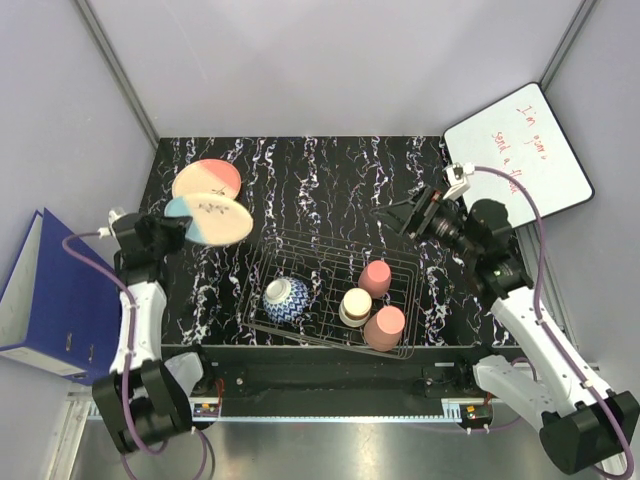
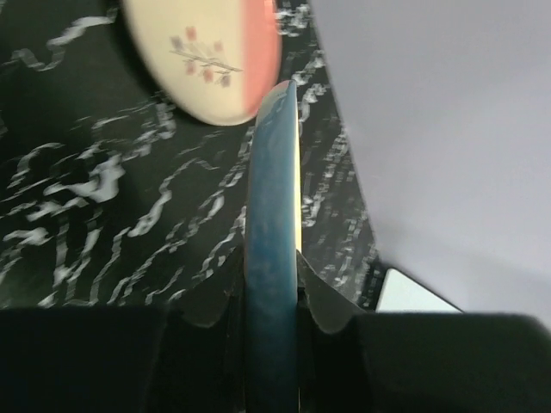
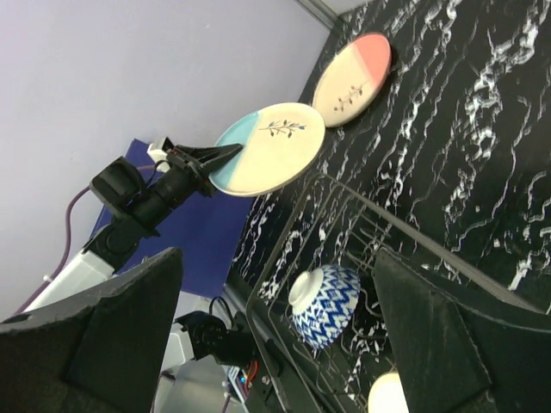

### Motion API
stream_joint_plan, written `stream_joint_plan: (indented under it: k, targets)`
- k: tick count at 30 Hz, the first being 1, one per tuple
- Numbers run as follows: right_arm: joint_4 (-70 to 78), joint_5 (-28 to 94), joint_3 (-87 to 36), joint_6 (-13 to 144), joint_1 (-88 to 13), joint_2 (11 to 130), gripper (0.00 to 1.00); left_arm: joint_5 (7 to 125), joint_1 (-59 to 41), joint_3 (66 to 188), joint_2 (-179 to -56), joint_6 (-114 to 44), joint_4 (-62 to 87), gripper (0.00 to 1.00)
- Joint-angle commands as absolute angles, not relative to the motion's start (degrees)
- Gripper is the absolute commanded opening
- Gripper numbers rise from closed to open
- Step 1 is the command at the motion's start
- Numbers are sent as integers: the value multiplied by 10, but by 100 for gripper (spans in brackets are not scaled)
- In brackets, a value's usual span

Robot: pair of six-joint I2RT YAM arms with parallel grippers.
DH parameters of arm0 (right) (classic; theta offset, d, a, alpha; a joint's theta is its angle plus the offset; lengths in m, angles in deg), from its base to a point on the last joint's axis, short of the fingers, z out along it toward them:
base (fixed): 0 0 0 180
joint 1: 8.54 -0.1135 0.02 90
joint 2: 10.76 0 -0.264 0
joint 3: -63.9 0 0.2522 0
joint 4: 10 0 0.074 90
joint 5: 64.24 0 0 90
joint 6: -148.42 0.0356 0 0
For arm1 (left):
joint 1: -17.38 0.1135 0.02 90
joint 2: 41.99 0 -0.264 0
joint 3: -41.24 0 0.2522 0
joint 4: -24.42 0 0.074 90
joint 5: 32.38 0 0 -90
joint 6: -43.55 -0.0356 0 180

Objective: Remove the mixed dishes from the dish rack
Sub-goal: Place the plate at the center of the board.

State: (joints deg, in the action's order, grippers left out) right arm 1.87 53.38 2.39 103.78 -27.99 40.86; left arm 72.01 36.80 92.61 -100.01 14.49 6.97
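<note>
My left gripper (image 1: 176,224) is shut on the rim of a light blue/cream plate (image 1: 212,218) and holds it above the table, left of the dish rack (image 1: 320,250). In the left wrist view the plate (image 2: 274,198) shows edge-on between the jaws. A pink/cream plate (image 1: 205,178) lies on the table behind it. The rack holds a blue-and-white bowl (image 1: 286,298) upside down, a cream cup (image 1: 356,305) and two pink cups (image 1: 376,278) (image 1: 385,326). My right gripper (image 1: 400,215) is open and empty above the rack's far right corner.
A whiteboard (image 1: 520,150) with red writing leans at the back right. A blue binder (image 1: 45,295) lies off the table's left side. Grey walls close in the back and both sides.
</note>
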Motion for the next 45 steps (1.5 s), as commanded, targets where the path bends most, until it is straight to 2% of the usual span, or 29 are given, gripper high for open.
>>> stream_joint_plan:
  k: [1, 7, 15, 30, 40, 44, 45]
  targets:
    - [-39, 548, 78, 1075, -278, 402, 100, 647, 372, 907, -917, 124, 51, 0]
    - [-52, 560, 88, 1081, -279, 407, 100, 624, 380, 884, -895, 125, 6, 0]
    - [-59, 559, 99, 1084, -278, 406, 100, 610, 407, 890, -929, 131, -30, 0]
    - [-81, 563, 116, 1090, -279, 422, 100, 701, 478, 902, -1081, 120, -16, 0]
    - [-83, 559, 133, 1088, -279, 418, 100, 690, 481, 931, -1175, 75, -49, 0]
    - [-81, 559, 136, 1086, -278, 418, 100, 695, 490, 928, -1186, 64, -60, 11]
    - [-81, 559, 137, 1086, -278, 419, 100, 697, 495, 928, -1187, 63, -62, 21]
